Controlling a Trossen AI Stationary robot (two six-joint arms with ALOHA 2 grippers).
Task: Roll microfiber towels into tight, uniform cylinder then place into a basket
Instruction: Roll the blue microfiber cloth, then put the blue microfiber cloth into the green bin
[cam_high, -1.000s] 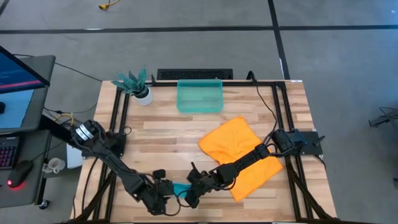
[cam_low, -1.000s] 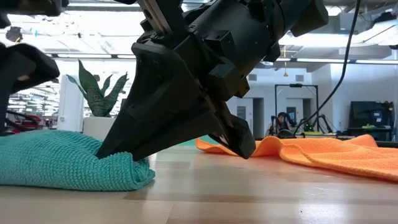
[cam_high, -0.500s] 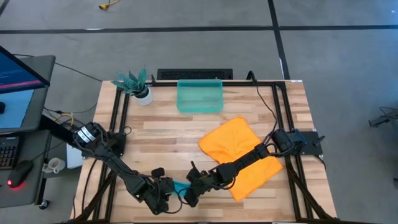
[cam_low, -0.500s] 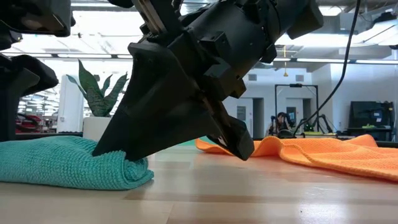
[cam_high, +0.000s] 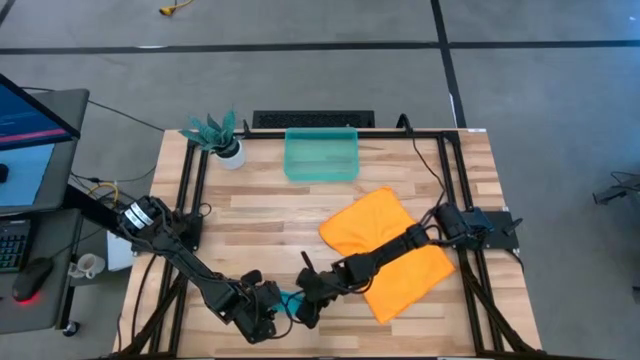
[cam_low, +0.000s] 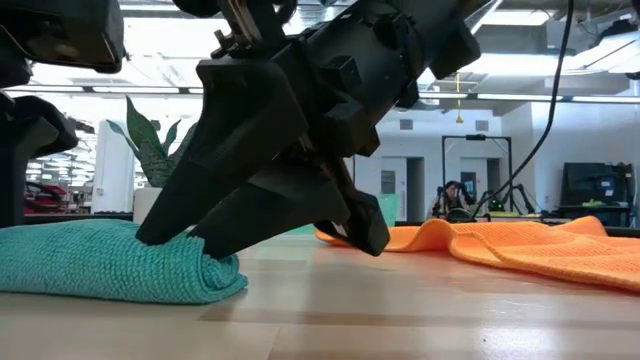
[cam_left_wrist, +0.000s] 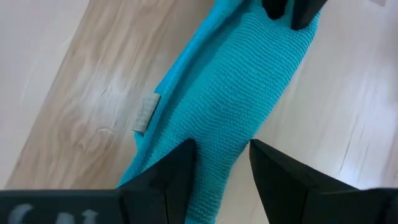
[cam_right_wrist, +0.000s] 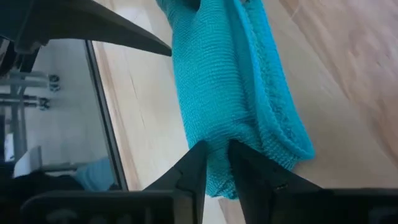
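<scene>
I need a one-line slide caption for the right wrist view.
Right gripper pinching one end of the rolled teal towel on the wooden table.

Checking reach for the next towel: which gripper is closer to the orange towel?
Right. The right gripper sits just off the orange towel's near-left edge, its arm lying across that towel. The left gripper is farther left, past the teal towel.

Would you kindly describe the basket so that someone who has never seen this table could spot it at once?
Start at the wooden table and go to its far edge, near the middle. The basket stands there, beside a small plant in a white pot. It is the only translucent teal-green rectangular bin with low walls; the orange towel lies flat nearer the robot.
</scene>
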